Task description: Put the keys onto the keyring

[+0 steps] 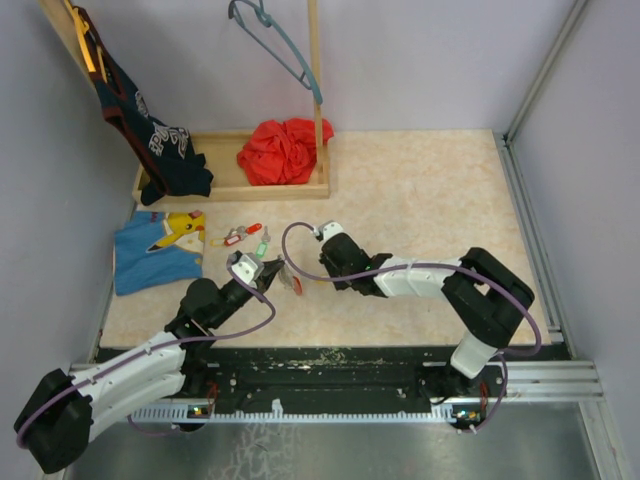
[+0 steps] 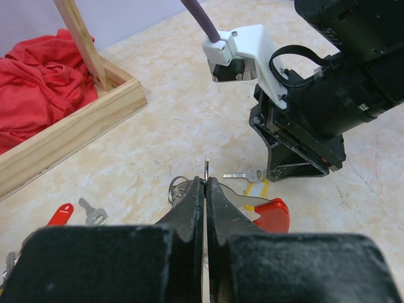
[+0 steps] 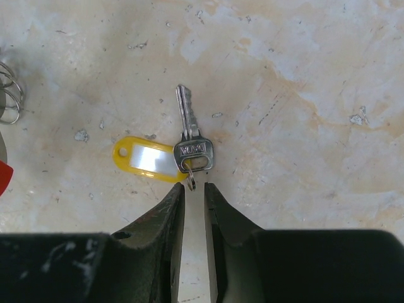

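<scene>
My left gripper [image 2: 207, 180] is shut on the thin metal ring of the keyring [image 2: 177, 187], whose red tab [image 2: 273, 216] sticks out to the right just above the table. A silver key [image 3: 191, 136] with a yellow tag [image 3: 148, 160] lies flat in front of my right gripper [image 3: 194, 187]. Its jaws stand a narrow gap apart, and the key's small split ring sits at the left fingertip, unclamped. In the top view both grippers [image 1: 264, 273] [image 1: 322, 272] face each other near mid-table, with a clear gap between them. Another key with a red tag [image 1: 240, 236] and a green-tagged one [image 1: 262, 245] lie further back.
A wooden tray [image 1: 200, 188] at the back holds a red cloth [image 1: 284, 150], with a rack post and a teal hanger [image 1: 285, 45] above it. A dark garment [image 1: 150, 140] hangs at back left. A blue cloth with a yellow cartoon [image 1: 160, 250] lies at left.
</scene>
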`<action>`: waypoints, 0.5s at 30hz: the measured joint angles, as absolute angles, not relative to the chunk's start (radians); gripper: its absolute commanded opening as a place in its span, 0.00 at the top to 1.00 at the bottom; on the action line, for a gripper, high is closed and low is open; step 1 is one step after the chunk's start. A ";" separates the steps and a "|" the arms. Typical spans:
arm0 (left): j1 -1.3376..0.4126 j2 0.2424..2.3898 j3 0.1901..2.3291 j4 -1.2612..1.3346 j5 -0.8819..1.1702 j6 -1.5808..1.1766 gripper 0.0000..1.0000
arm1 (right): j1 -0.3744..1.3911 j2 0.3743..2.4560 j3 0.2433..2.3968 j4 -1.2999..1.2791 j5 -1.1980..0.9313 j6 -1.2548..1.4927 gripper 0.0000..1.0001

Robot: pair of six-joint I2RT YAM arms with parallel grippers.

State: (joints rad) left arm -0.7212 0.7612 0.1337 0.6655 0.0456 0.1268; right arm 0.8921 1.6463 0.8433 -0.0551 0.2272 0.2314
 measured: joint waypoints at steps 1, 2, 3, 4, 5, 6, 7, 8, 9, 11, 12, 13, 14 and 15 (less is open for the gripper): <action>-0.721 0.761 0.134 0.665 0.046 0.127 1.00 | 0.889 1.646 0.840 -0.053 0.221 0.232 0.81; -0.721 0.761 0.134 0.666 0.046 0.127 1.00 | 0.886 1.646 0.838 -0.051 0.215 0.233 0.82; -0.721 0.762 0.134 0.666 0.046 0.127 1.00 | 0.883 1.646 0.836 -0.049 0.211 0.235 0.82; -0.721 0.762 0.134 0.667 0.046 0.127 1.00 | 0.881 1.646 0.834 -0.048 0.207 0.237 0.82; -0.721 0.762 0.134 0.667 0.046 0.127 1.00 | 0.879 1.646 0.832 -0.044 0.206 0.238 0.83; -0.721 0.763 0.134 0.667 0.046 0.127 1.00 | 0.877 1.646 0.831 -0.045 0.201 0.239 0.83; -0.721 0.763 0.134 0.667 0.047 0.127 1.00 | 0.874 1.646 0.830 -0.045 0.196 0.240 0.83; -0.721 0.763 0.134 0.667 0.049 0.126 1.00 | 0.872 1.646 0.830 -0.044 0.193 0.240 0.84; -0.721 0.763 0.134 0.667 0.049 0.127 1.00 | 0.870 1.646 0.830 -0.041 0.187 0.240 0.84; -0.721 0.763 0.134 0.668 0.050 0.127 1.00 | 0.867 1.646 0.827 -0.036 0.181 0.240 0.84; -0.721 0.763 0.134 0.668 0.051 0.127 1.00 | 0.865 1.646 0.825 -0.032 0.177 0.240 0.84; -0.721 0.763 0.134 0.668 0.052 0.127 1.00 | 0.863 1.646 0.824 -0.031 0.171 0.240 0.84; -0.721 0.763 0.134 0.668 0.052 0.127 1.00 | 0.862 1.646 0.824 -0.030 0.167 0.240 0.84; -0.721 0.763 0.134 0.668 0.053 0.127 1.00 | 0.860 1.646 0.824 -0.027 0.162 0.240 0.84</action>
